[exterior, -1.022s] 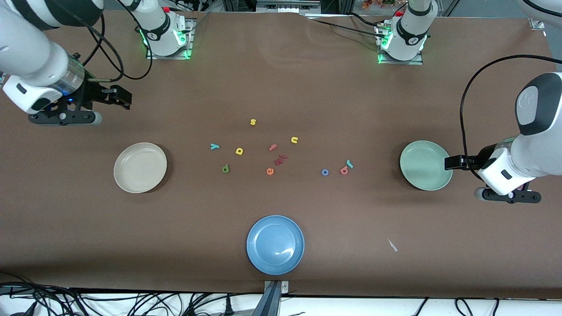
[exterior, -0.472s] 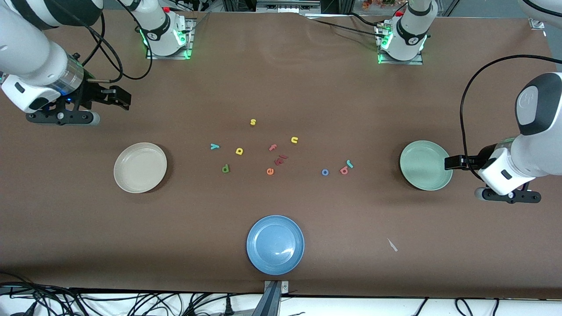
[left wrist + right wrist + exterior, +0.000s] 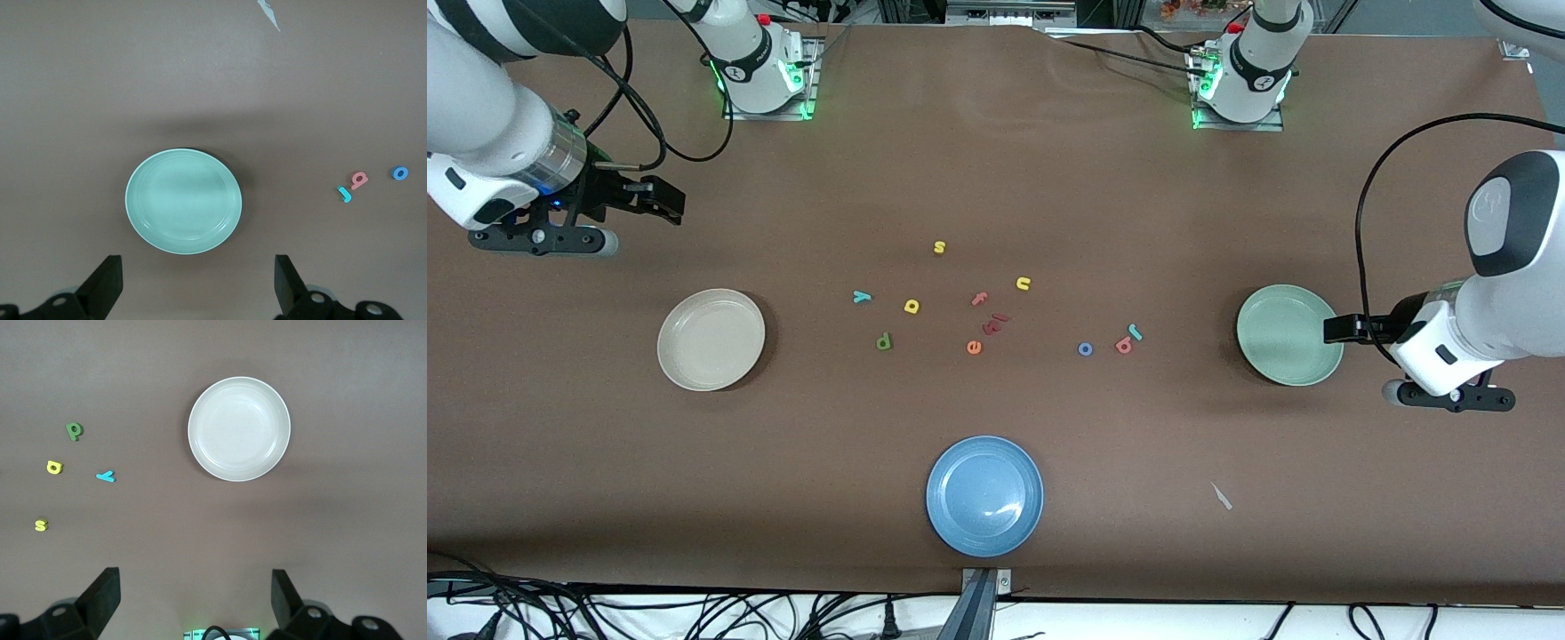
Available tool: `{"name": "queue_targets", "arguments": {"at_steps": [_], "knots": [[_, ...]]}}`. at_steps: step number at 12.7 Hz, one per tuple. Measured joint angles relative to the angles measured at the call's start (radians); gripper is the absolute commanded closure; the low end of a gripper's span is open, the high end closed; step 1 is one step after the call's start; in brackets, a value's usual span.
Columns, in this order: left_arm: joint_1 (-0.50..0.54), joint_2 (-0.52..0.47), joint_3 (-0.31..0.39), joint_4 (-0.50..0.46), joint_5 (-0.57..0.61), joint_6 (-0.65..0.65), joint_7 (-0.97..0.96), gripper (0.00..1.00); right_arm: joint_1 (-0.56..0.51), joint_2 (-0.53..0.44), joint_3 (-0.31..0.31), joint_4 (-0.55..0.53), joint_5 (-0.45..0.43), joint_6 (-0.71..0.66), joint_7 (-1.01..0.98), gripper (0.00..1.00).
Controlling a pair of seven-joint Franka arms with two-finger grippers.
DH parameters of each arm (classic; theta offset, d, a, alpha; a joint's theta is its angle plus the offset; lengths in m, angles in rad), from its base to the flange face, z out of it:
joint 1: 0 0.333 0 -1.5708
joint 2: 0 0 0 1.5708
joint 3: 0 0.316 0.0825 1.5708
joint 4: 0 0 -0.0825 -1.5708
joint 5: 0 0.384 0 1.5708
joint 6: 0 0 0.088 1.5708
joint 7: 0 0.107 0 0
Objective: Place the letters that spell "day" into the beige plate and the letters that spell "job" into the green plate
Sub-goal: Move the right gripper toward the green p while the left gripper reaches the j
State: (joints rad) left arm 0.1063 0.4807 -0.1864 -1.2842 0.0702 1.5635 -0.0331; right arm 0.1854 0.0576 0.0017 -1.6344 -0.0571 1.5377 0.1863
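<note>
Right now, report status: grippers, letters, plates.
Left gripper open over green plate edge; right gripper open over bare table. All letters on table; both plates empty. Nothing in the way.

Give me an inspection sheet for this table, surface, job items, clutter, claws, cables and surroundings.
Surface: brown table cover, flat.
Job's things: beige plate and green plate both hold nothing; green d, yellow a, teal y lie mid-table; blue o, salmon b, teal j lie toward the green plate.
Clutter: blue plate, yellow s, yellow u, orange e, red letters, white scrap.
Claws: left claw open at the green plate's rim; right claw open over bare table.
Cables: black cables on both arms.
Surroundings: cords below the table edge.
</note>
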Motion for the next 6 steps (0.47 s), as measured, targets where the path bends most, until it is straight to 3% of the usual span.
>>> {"name": "queue_targets", "arguments": {"at_steps": [6], "knots": [[0.001, 0.005, 0.001, -0.013, 0.0, -0.005, 0.0, 0.0, 0.002, 0.071, 0.017, -0.002, 0.081, 0.011, 0.002, 0.0]]}}
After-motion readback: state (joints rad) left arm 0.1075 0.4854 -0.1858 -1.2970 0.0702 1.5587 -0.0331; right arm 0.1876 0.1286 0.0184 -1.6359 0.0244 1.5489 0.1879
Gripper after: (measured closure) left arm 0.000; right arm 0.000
